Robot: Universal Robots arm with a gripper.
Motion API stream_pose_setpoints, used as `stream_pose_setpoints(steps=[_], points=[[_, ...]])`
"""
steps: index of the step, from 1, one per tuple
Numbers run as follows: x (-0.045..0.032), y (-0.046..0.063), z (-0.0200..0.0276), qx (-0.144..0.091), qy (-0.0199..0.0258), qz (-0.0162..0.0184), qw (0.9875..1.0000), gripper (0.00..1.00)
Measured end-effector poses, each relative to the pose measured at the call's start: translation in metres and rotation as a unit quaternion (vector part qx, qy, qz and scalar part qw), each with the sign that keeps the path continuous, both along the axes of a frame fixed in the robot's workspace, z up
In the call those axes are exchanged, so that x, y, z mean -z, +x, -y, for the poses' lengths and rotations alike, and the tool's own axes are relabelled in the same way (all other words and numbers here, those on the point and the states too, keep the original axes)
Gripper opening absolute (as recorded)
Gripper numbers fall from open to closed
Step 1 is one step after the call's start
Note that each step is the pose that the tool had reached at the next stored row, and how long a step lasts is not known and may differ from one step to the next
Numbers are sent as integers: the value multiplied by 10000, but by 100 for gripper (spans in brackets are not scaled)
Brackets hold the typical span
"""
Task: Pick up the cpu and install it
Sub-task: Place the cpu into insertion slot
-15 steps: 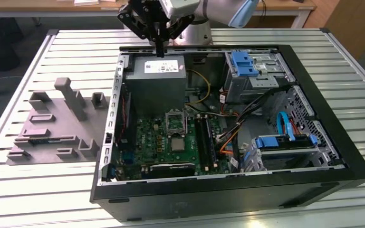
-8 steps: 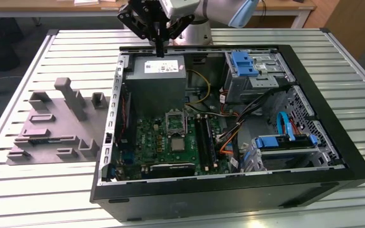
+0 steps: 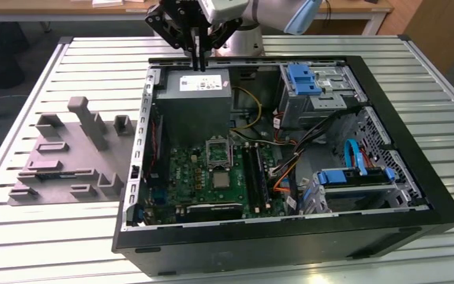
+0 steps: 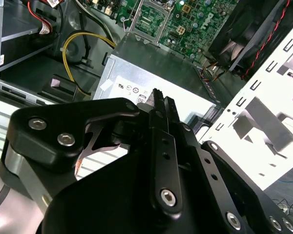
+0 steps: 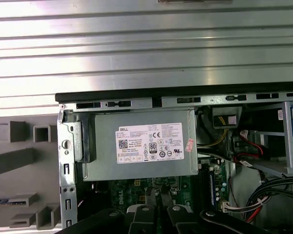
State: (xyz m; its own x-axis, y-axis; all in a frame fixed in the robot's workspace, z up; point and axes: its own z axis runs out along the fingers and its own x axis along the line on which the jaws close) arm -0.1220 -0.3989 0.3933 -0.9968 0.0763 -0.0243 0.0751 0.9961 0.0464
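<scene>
We see a green motherboard (image 3: 203,171), a black case (image 3: 290,234) and blue brackets (image 3: 304,78). The gripper (image 3: 200,66) is black, the table (image 3: 54,231) silver and ribbed.

In the exterior view: one open computer case (image 3: 290,236) mid-frame, one grey tray (image 3: 61,160) at left, one power supply (image 3: 195,100), one green motherboard (image 3: 211,183), two blue brackets (image 3: 304,78) (image 3: 353,176), one tool (image 3: 201,66), one bench (image 3: 54,236).

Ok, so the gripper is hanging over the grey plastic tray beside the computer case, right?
Not quite. In the exterior view the gripper hangs over the grey power supply inside the computer case, not over the grey plastic tray. The tray does lie beside the case, toward the exterior view's left.
</scene>
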Motion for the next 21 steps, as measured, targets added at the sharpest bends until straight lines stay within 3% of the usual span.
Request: stream_pose_setpoints(steps=[6,9,15,21], points=[[1,0,2,0,4,1,10000,18],[7,0,41,0,3,0,10000,18],[8,0,45,0,3,0,10000,18],[58,91,49,0,4,-2,10000,18]])
